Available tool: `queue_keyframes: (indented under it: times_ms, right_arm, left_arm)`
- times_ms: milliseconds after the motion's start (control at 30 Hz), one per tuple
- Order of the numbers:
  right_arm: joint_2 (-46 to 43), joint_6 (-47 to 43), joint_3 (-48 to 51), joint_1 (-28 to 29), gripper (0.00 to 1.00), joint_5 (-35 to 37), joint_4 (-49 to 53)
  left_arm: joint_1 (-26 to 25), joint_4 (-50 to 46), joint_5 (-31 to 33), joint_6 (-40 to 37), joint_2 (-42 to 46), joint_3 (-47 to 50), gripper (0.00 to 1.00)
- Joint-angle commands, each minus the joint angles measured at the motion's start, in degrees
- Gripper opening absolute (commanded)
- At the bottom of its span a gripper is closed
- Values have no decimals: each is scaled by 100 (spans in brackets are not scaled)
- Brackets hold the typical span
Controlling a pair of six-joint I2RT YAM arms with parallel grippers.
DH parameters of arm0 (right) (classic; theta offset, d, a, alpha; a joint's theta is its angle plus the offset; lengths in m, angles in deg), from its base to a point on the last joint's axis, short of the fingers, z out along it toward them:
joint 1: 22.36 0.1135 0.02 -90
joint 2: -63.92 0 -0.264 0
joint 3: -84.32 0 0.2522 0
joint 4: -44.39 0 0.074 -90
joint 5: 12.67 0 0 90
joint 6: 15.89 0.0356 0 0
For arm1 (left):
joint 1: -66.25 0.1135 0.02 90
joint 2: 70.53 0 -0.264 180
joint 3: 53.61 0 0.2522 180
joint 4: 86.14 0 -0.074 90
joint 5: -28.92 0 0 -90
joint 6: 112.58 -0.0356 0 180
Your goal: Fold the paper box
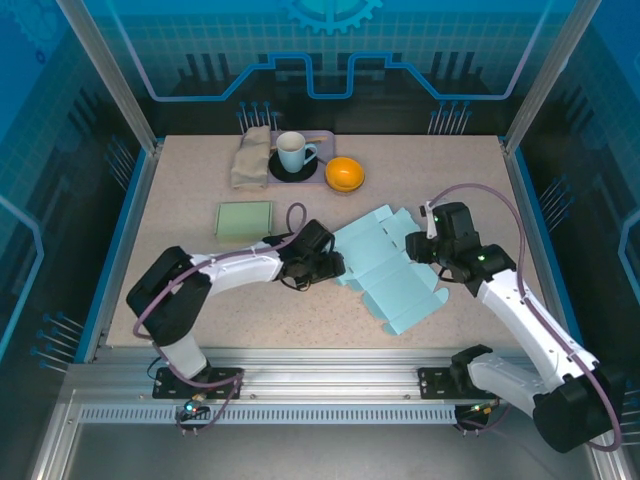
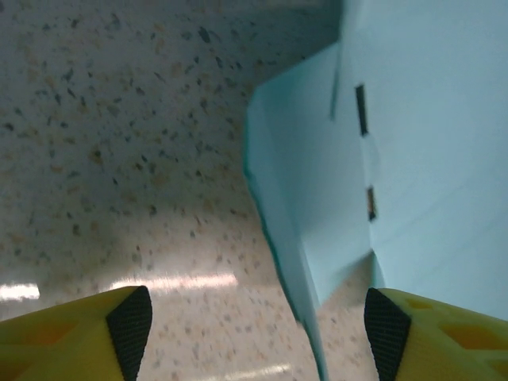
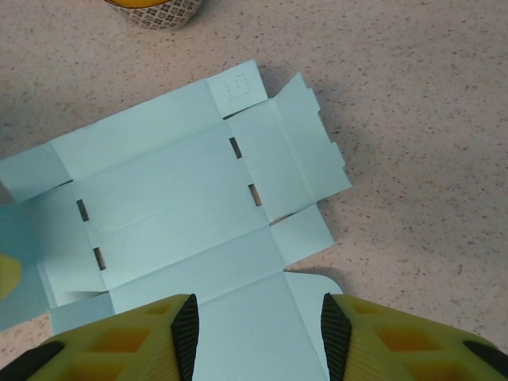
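paper box (image 1: 385,265) is lying unfolded on the worktop (image 1: 200,332). left end effector (image 2: 258,325) is gaping open around a lifted side flap (image 2: 294,214), not pinching it, probably lining up a crease. right end effector (image 3: 258,329) is hovering part-open over the box's other end, holding nothing.

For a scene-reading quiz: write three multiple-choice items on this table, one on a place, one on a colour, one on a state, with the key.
1. Where is the mug? A at the far side, on a dark saucer; B at the near edge; C at the far right corner.
2. What colour is the bowl inside? A green; B white; C orange.
3. How is the paper box? A folded shut; B spread out, mostly flat; C crumpled.
Key: 1 A, it sits on the saucer by the back edge; 2 C, its inside shows orange; 3 B, its panels lie open.
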Motion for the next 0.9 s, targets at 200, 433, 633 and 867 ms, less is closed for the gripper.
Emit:
queue_keyframes:
  times_ms: [200,433,633,867]
  right_arm:
    - [295,-1058,-610,-166,48,-1851,-402]
    - [1016,-1933,-1872,-166,49,-2387,-459]
    - [1752,-3659,-2979,-132,48,-3138,-257]
    - [2411,-5603,-3787,0,48,-3034,424]
  left_arm:
    - [176,177,770,-1156,29,-642,1]
    - [289,-870,1514,-3845,1246,-1371,0]
    - [527,-1179,2007,-5240,2228,-1385,0]
    - [548,-475,1950,-6462,3371,-460,0]
